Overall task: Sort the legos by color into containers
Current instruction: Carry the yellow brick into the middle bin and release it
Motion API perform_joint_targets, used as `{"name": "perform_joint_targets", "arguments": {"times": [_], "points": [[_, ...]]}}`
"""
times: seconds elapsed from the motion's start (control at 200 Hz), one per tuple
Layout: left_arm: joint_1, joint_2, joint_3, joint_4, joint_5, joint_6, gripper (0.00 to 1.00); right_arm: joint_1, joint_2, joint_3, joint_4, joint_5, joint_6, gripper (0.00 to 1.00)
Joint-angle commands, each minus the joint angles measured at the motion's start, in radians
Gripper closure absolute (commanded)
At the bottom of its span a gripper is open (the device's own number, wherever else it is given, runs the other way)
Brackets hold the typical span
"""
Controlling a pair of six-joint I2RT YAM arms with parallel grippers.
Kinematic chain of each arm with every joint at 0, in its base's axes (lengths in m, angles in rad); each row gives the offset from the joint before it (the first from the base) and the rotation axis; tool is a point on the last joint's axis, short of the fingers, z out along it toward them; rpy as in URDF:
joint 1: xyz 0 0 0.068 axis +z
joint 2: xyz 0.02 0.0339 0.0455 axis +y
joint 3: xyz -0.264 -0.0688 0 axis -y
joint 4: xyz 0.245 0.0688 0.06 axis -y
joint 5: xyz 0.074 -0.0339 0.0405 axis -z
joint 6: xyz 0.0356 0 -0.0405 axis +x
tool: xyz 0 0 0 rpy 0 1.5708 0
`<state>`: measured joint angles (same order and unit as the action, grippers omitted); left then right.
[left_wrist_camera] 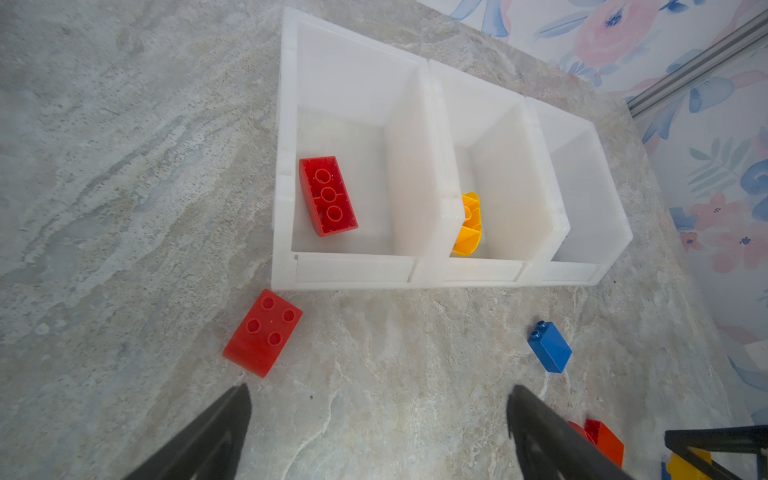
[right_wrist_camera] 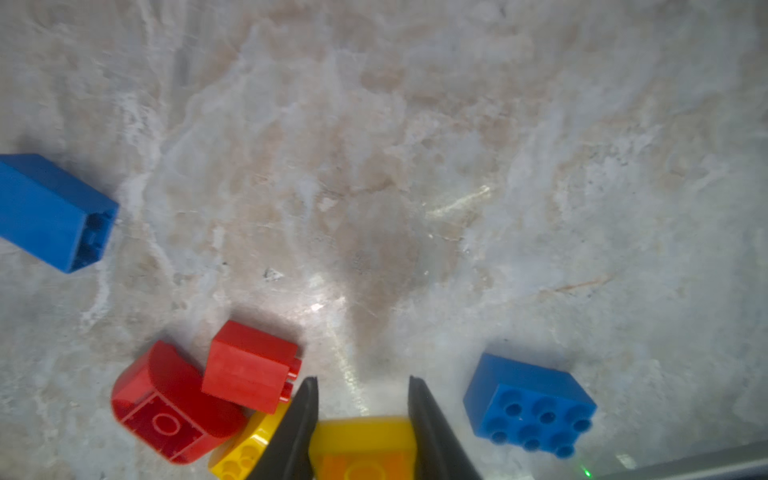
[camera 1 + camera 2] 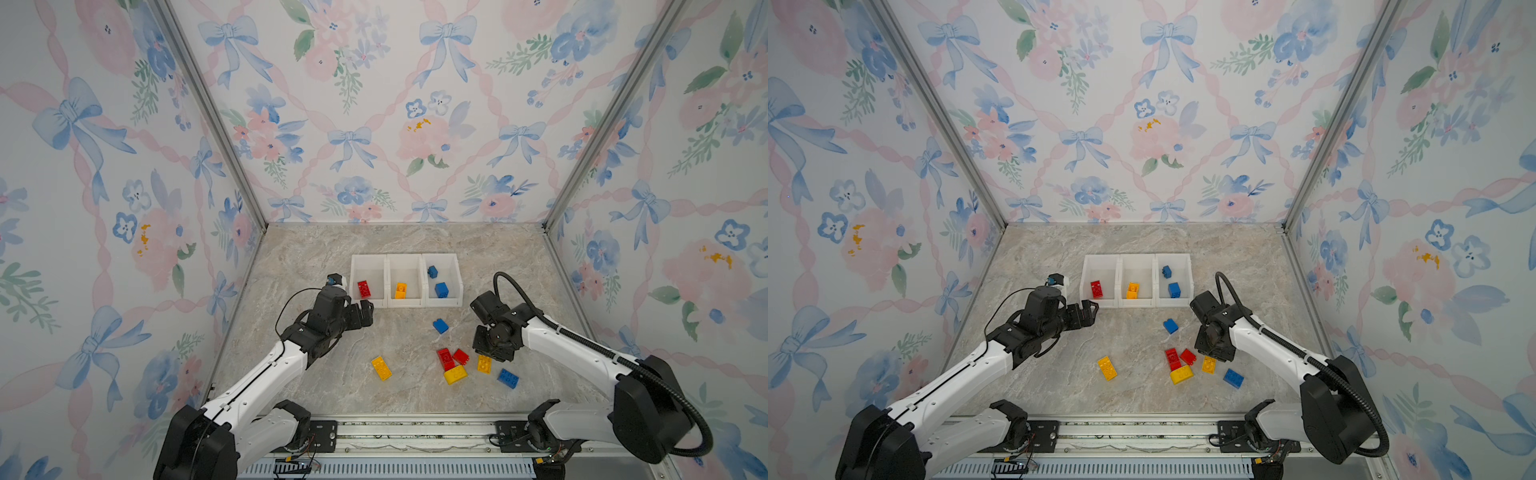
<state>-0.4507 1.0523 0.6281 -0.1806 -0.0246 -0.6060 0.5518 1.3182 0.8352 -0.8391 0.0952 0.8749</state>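
right claw point(image 2: 363, 380) — clamps yellow brick point(image 2: 361, 432) | long axis roughly near–far

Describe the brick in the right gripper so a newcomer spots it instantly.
Start at the containers, three white bins in a row, then come toward the near edge to the huddle of loose bricks on the right. The yellow brick there is pinched in the right gripper; its yellow neighbour lies free against a red brick.
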Motion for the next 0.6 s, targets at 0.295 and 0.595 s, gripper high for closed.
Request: {"name": "perform_joint_targets", "arguments": {"times": [0.295,0.595], "points": [[0.006,-0.021,-0.028,-0.006,0.01,-0.011,0.02,0.114,0.171,0.388,-0.043,0.037,-0.085,0.73],[0.005,-0.044,-0.048,-0.007,0.005,-0.027,0.02,0.149,0.423,0.696,0.01,0.003,-0.169,0.73]]}}
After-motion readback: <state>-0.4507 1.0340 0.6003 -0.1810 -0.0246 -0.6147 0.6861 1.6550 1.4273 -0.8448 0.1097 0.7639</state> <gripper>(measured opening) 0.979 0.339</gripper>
